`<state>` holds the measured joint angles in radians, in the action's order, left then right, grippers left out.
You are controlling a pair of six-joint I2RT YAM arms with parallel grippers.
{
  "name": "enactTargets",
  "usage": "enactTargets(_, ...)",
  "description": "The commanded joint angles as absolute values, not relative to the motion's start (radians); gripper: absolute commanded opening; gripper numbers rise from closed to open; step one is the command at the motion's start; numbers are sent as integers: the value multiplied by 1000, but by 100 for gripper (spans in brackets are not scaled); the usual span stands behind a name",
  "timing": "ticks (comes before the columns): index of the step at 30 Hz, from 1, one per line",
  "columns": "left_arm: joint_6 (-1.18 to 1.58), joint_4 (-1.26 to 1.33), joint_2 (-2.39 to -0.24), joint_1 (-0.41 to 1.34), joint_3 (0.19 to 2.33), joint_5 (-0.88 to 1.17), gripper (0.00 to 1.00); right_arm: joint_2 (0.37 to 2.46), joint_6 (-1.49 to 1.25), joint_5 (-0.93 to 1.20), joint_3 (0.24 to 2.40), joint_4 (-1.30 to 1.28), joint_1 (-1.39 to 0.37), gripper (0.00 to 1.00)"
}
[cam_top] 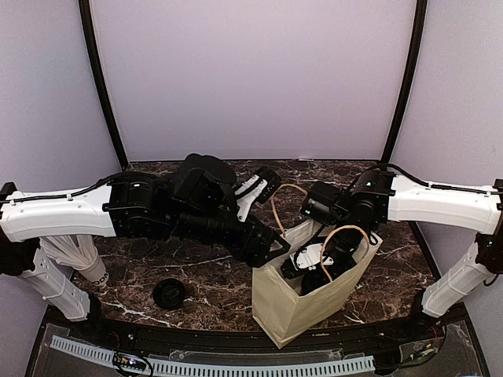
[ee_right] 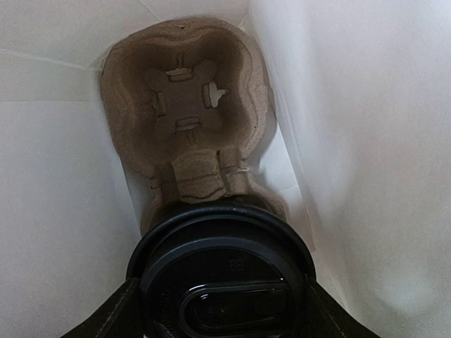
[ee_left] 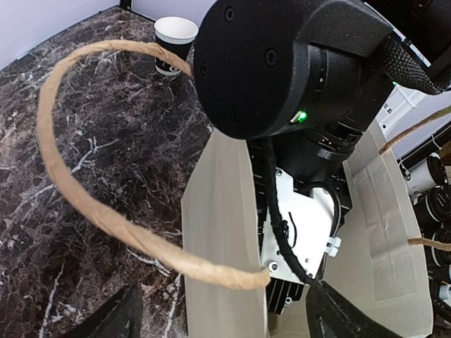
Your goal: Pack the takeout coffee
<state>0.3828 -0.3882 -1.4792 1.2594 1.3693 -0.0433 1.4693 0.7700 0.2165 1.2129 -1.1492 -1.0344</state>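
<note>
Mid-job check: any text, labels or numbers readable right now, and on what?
No text is readable.
open cup: white print near its base, too small to read.
takeout coffee: small mark on its lid, too blurred to read.

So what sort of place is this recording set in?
Probably a robot test booth staged as a café counter, not a real shop: plain enclosing walls, a marble-look table, and a paper bag with a pulp cup carrier and the takeout coffee inside.
</note>
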Motion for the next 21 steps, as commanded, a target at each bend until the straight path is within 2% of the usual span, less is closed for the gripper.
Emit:
enactTargets(1, 400, -441, -1509, 1245, 1436, 64, 78, 1469, 786, 181, 1214, -1132, -1043, 54)
enactTargets(6, 370, -477, -1553, 1244, 1480, 72, 60, 1460, 784, 178, 1301, -1157, -1042, 74)
enactTargets(8, 357, -478, -1555, 1243, 1483, 55, 47, 1465, 785, 188, 1336, -1173, -1042, 78)
enactTargets(10, 346, -475, -1555, 1243, 1486, 43, 38, 1467, 785, 202, 1370, -1184, -1042, 80)
enactTargets(14, 325, -480, -1559, 1240, 1492, 17, 23, 1467, 783, 227, 1453, -1212, -1043, 90)
enactTargets(16, 315, -479, -1560, 1238, 1492, 13, 19, 1466, 783, 239, 1484, -1223, -1042, 97)
enactTargets(21, 286, -479, -1567, 1233, 1493, 14, 13, 1458, 770, 241, 1513, -1229, -1043, 99)
